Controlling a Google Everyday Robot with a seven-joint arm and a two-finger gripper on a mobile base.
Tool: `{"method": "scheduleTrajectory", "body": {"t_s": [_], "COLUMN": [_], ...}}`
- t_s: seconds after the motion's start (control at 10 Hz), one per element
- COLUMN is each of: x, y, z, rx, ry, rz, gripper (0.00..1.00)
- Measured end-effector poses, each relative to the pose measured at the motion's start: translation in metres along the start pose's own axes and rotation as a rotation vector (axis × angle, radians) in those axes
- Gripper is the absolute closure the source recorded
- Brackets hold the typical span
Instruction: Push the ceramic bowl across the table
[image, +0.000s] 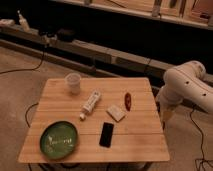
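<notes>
Ceramic bowl (59, 140) sits far from end effector (165, 113), apparently beside table's (140, 131) right; state unclear.

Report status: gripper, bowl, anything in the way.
Gripper beside right edge of table. Ceramic bowl at front-left corner, untouched, far from gripper. Black phone just right of it.

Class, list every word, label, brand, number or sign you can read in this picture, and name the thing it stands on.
No text can be read anywhere in the camera view.
White tube: any print is too blurred to read.
Ceramic bowl: pale marks inside, not legible as writing.
Dark flat slab: no text shows.
Gripper, beside the right edge of the table: no readable label.
</notes>
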Motion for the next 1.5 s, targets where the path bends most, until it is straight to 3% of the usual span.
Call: {"method": "scheduleTrajectory", "body": {"t_s": [0.3, 0.4, 0.7, 0.8, 1.0, 1.5], "x": [-0.110, -0.152, -0.223, -0.236, -0.241, -0.240], "y": [-0.018, -0.016, -0.010, -0.010, -0.009, -0.009], "z": [-0.004, -0.001, 0.017, 0.026, 0.040, 0.040], "rx": [0.044, 0.038, 0.014, 0.008, -0.006, -0.005], "ry": [-0.173, -0.266, -0.427, -0.456, -0.448, -0.447], "rz": [-0.203, -0.283, -0.431, -0.473, -0.513, -0.511], "gripper": [0.35, 0.35, 0.35, 0.35, 0.35, 0.35]}}
